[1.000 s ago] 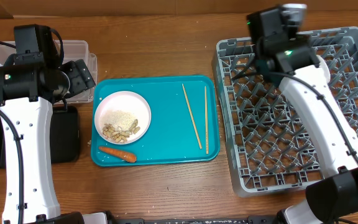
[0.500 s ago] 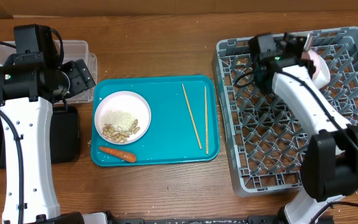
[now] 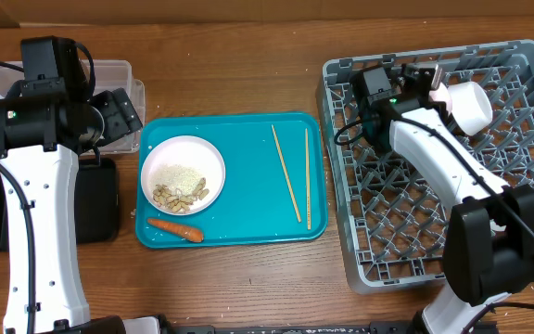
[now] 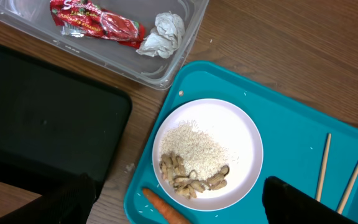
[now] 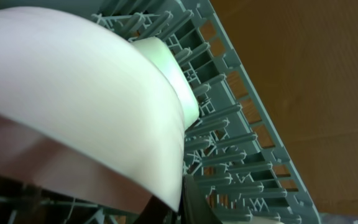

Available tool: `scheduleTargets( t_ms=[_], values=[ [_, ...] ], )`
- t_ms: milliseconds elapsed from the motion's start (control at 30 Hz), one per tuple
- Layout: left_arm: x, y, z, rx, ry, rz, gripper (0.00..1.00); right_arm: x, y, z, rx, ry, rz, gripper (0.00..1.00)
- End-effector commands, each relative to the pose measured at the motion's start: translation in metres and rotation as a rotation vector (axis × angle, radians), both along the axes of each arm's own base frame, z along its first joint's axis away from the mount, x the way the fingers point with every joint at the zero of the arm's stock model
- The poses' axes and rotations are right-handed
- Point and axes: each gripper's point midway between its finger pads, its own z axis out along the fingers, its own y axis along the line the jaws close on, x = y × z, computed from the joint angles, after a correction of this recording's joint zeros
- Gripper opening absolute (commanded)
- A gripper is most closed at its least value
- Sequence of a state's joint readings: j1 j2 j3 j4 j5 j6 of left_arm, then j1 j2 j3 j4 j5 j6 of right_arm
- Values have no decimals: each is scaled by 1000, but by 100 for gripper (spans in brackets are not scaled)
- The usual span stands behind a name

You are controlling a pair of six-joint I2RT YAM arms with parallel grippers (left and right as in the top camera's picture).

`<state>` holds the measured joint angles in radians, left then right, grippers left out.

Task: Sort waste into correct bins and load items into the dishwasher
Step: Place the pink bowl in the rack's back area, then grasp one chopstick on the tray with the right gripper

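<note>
risk 1: my right gripper (image 3: 437, 88) is clamped tight on the white cup (image 3: 466, 105), which hangs tilted over the far part of the dish rack (image 3: 387, 232). The hold looks thin, so I think the cup could slip or swing.
risk 2: letting go while tilted could make it roll across the lattice or catch on the pegs.
teal tray (image 3: 248, 199): centre, well clear of the right arm.
clear tub (image 3: 114, 72): far left, holds the red wrapper (image 4: 95, 22) and crumpled white tissue (image 4: 163, 32).
black tray (image 4: 42, 118): left, near side of the tub.
left gripper (image 3: 119, 113): jaws wide, holding nothing, over the tub edge.
plate (image 3: 197, 153): left on the tray, rice (image 4: 194, 146) not yet binned.
chopsticks (image 3: 286, 173): right on the tray, lying flat.
carrot (image 3: 176, 228): near-left on the tray, just beside the plate.
in the way: nothing I can see.
</note>
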<state>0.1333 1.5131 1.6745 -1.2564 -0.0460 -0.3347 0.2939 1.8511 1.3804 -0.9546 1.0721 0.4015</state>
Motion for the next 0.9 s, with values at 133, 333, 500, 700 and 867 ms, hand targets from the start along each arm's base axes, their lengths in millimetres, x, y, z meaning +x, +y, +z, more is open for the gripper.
scheduleTargets(
  t_ms=[133, 333, 500, 700, 867],
  values=[
    [2, 3, 0, 5, -1, 9, 88, -21, 75, -53, 306, 195, 164, 40],
    [2, 3, 0, 5, -1, 9, 88, -25, 94, -45, 397, 206, 173, 55],
    [2, 3, 0, 5, -1, 9, 88, -11, 99, -2, 427, 116, 192, 55],
    [2, 3, 0, 8, -1, 10, 88, 6, 108, 65, 486, -46, 239, 77],
    [2, 3, 0, 8, -4, 10, 89, 3, 166, 73, 707, 100, 548, 81]
  ],
)
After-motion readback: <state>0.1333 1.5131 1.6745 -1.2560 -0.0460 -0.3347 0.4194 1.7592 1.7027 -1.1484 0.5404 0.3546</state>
